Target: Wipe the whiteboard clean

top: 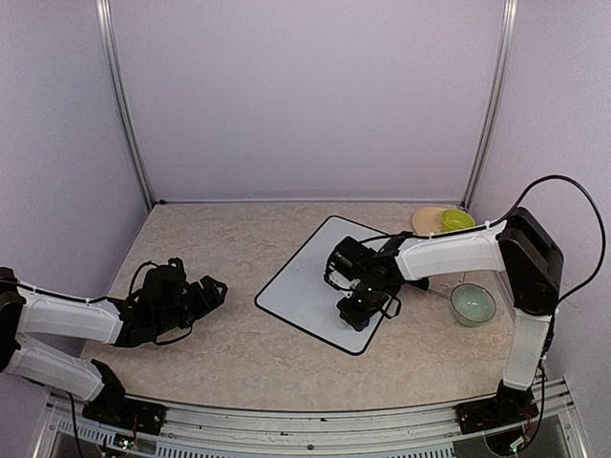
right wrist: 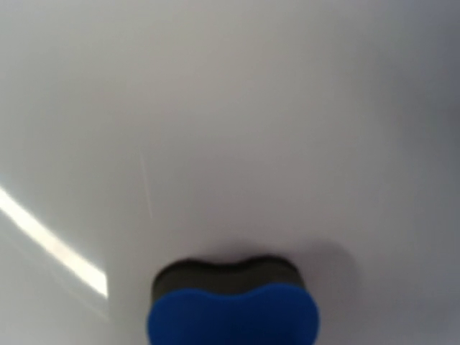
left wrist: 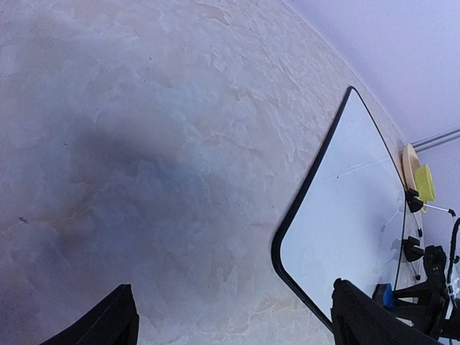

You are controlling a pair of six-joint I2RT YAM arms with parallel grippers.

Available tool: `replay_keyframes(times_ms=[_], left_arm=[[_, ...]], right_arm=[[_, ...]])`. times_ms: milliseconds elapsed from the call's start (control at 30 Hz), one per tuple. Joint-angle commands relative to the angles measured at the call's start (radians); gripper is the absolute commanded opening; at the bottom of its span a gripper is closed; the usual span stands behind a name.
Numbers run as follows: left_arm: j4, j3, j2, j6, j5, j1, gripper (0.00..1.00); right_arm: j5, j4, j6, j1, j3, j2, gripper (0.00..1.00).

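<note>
The whiteboard (top: pixel 304 277) lies flat on the table, white with a thin black frame, and no writing shows on it. My right gripper (top: pixel 361 305) is over its near right part, shut on a blue eraser with a black pad (right wrist: pixel 233 305) pressed to the board surface (right wrist: pixel 230 108). Its fingers are out of the right wrist view. My left gripper (top: pixel 205 291) is open and empty, low over the bare table left of the board. The board's near corner (left wrist: pixel 345 215) shows in the left wrist view, between my fingertips (left wrist: pixel 118 316).
A tan plate (top: pixel 429 219) and a yellow-green dish (top: pixel 457 219) sit at the back right. A pale glass bowl (top: pixel 473 304) stands right of the board. My right arm's thin black cable shows by the board's far edge. Walls enclose the table.
</note>
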State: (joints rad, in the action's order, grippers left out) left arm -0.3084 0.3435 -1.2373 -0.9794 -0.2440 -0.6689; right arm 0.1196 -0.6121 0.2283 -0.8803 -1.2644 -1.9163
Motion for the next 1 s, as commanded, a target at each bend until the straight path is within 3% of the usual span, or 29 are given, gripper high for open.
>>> replay_keyframes(times_ms=[0, 167, 300, 600, 967], left_arm=[[-0.022, 0.014, 0.001, 0.004, 0.000, 0.002, 0.90], [-0.022, 0.011, 0.005, 0.000, -0.002, -0.007, 0.90], [-0.013, 0.011, 0.013, -0.004, -0.004, -0.012, 0.90], [0.063, 0.003, 0.115, -0.016, -0.070, -0.020, 0.90], [0.124, -0.023, 0.229, -0.032, -0.127, -0.029, 0.90]], right_arm=[[-0.029, -0.039, 0.030, -0.038, 0.026, 0.042, 0.33], [0.055, -0.031, 0.002, -0.013, -0.014, -0.001, 0.34], [0.063, -0.064, -0.035, 0.003, -0.181, -0.071, 0.34], [-0.110, -0.057, -0.069, -0.131, -0.490, -0.203, 0.34], [-0.152, -0.019, -0.030, -0.183, -0.582, -0.310, 0.34]])
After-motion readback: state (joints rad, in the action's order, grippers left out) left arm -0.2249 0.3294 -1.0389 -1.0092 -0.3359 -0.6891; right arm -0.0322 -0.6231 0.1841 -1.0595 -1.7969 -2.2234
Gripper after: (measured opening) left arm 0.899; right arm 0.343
